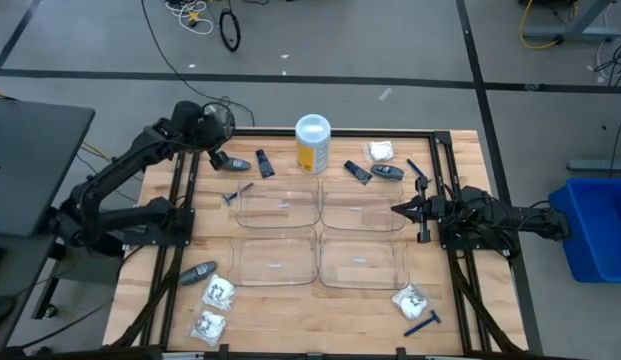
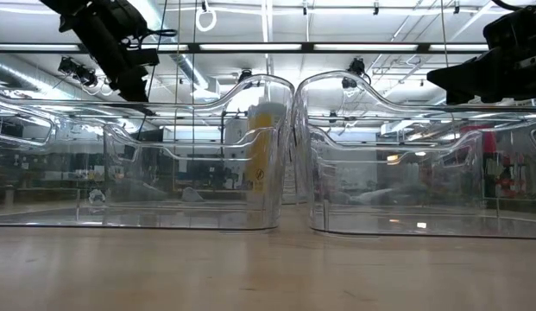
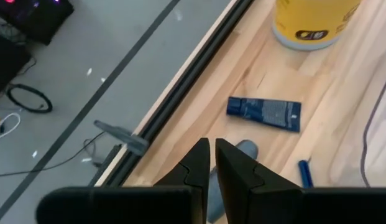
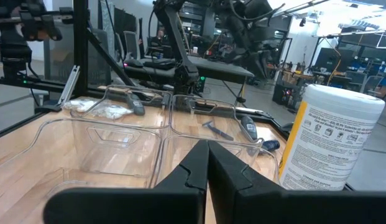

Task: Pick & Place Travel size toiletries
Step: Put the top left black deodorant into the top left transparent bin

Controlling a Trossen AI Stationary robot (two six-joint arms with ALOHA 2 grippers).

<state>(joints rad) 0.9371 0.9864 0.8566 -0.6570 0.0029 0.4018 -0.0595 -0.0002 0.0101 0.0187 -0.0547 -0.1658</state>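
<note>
One grey stick (image 3: 245,149) lies just beneath the closed left pincer (image 3: 211,163).

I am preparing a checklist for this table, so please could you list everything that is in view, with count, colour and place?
Clear plastic rectangular trays: four, transparent, in a two-by-two block at the table's middle.
Tall yellow canister with white lid: one, behind the trays.
Dark blue flat tubes: two, far side.
Grey oval sticks: three, two on the far side, one near left.
Thin blue disposable razors: two sure, far left and near right.
White crinkly packets: four, far right, near left, near right.
Left pincer: dark, shut, above the far-left stick.
Right pincer: dark, shut, over the far-right tray.
</note>
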